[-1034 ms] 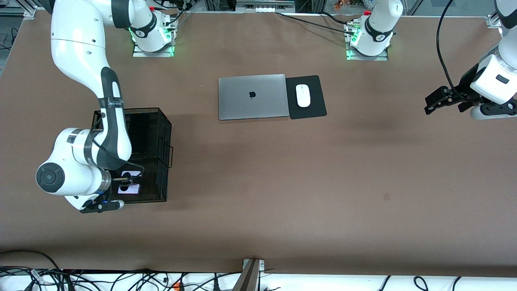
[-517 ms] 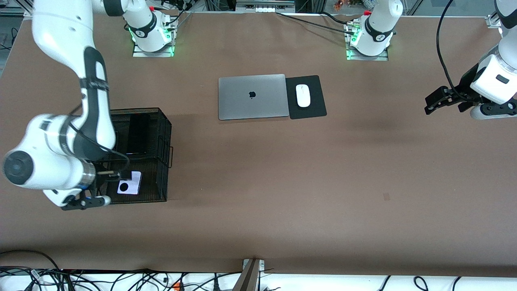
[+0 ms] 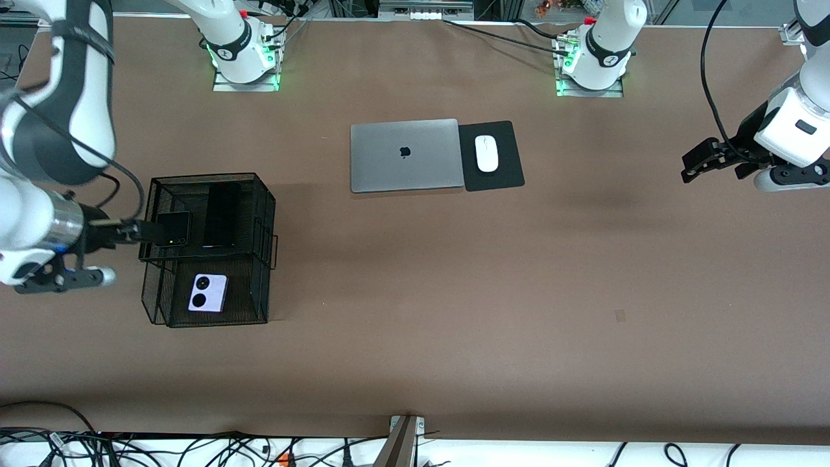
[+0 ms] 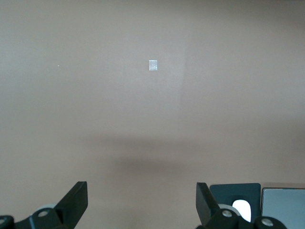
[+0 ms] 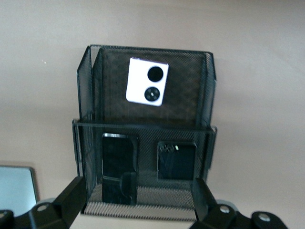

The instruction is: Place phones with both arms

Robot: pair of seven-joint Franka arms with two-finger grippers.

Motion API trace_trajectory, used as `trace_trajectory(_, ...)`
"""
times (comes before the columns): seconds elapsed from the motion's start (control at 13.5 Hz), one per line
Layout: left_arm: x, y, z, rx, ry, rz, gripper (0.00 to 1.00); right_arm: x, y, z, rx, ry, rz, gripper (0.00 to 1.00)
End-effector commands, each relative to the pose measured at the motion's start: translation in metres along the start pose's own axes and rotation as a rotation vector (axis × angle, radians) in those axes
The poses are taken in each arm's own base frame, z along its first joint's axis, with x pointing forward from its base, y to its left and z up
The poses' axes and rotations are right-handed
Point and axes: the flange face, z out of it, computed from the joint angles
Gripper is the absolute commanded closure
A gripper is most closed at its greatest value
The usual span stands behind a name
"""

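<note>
Black mesh organiser (image 3: 262, 214) sits toward the right arm's end of the table, all three phones inside: lilac-white flip phone (image 3: 208, 292) in the compartment nearer the front camera, slab phone (image 3: 221, 214) and black flip phone (image 3: 173, 229) side by side in the farther one. Left wrist view: left gripper (image 4: 142, 206) spread wide, empty, waiting over bare table. Right wrist view: right gripper (image 5: 136, 202) released, empty, above the organiser. Risk: a low arm sweep could clip the light wire rim and shift it.
</note>
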Motion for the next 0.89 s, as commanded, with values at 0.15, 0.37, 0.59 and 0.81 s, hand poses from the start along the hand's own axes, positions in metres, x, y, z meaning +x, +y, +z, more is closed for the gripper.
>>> trace_trajectory(0.15,0.003,0.0,-0.006,0.001,-0.004,0.016,0.0,-0.057,0.018,-0.019,0.002,0.007,0.028,0.0)
trace_trajectory(0.37,0.002,-0.001,-0.007,0.002,-0.006,0.016,0.0,-0.081,0.038,-0.013,0.007,0.035,0.048,0.0)
trace_trajectory(0.59,0.002,0.0,-0.007,0.002,-0.004,0.018,0.0,-0.099,0.048,-0.019,-0.002,0.063,0.063,0.0)
trace_trajectory(0.81,0.002,-0.001,-0.007,0.002,-0.006,0.016,0.0,-0.109,0.054,-0.034,-0.043,0.076,0.116,0.0)
